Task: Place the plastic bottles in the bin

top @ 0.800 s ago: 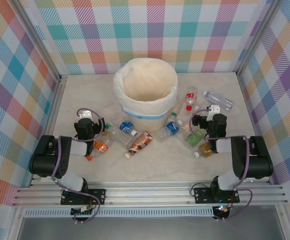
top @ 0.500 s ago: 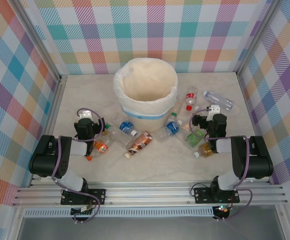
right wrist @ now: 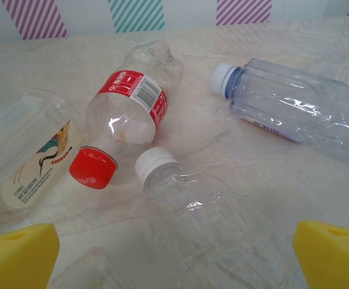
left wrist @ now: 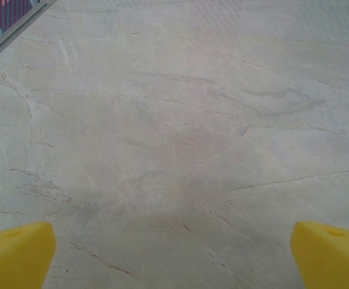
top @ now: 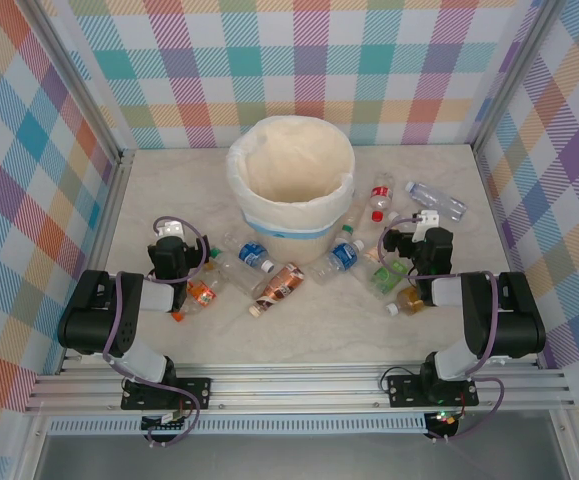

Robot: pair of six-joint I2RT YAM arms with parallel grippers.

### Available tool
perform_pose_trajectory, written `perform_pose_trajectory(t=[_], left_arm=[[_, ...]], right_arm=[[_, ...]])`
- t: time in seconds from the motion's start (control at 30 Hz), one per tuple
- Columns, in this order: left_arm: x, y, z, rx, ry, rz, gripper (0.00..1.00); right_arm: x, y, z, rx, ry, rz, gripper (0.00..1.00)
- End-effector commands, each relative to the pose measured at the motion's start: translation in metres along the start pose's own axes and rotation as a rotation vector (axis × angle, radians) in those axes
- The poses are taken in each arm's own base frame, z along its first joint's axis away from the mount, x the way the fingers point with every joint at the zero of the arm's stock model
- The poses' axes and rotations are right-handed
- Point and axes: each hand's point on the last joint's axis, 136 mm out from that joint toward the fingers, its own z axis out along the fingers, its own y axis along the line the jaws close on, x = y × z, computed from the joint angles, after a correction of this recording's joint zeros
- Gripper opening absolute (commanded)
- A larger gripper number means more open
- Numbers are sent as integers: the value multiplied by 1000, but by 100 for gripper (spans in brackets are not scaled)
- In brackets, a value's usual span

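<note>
The bin [top: 291,190], a large cream-white bucket with a light blue band, stands at the middle back of the table. Several plastic bottles lie around its front: a blue-labelled one [top: 254,255], a brown one [top: 277,285], an orange one [top: 201,292] and a green one [top: 389,275]. My left gripper [top: 171,240] rests open over bare tabletop [left wrist: 174,120], its yellow fingertips [left wrist: 17,256] wide apart. My right gripper [right wrist: 174,259] is open too, low over a clear white-capped bottle [right wrist: 204,223]. Beyond it lie a red-capped, red-labelled bottle [right wrist: 129,108] and another clear bottle [right wrist: 295,102].
Checked walls close in the table on three sides. A metal rail [top: 299,385] runs along the near edge, where both arm bases are bolted. A flattened bottle with a cream label [right wrist: 32,150] lies left of the right gripper. Bare table stretches left of the bin.
</note>
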Motion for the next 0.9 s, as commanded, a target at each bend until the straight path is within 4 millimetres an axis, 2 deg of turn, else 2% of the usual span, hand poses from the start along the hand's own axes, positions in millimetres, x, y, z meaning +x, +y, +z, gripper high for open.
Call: perform_pose_trajectory(t=[0.0, 0.2, 0.3, 0.47, 0.6, 0.73, 0.87], left_arm=[[-22, -7, -3, 25, -52, -7, 100], [-44, -5, -13, 8, -18, -3, 100], [-56, 4, -25, -36, -29, -42, 100], [-71, 10, -49, -60, 39, -188, 100], [-73, 9, -72, -40, 86, -362, 100], [-64, 11, -94, -20, 110, -492, 100], [-56, 3, -104, 40, 154, -556, 100]], right_arm=[[-4, 8, 0, -57, -6, -20, 100], [-24, 12, -12, -68, -3, -28, 100], [-34, 10, -18, -47, 26, -11, 100], [-55, -16, -38, 121, 41, 213, 100], [-35, -38, -65, 309, 239, 411, 100], [-9, -38, -99, 386, 412, 521, 100], [19, -35, -131, 450, 536, 652, 100]])
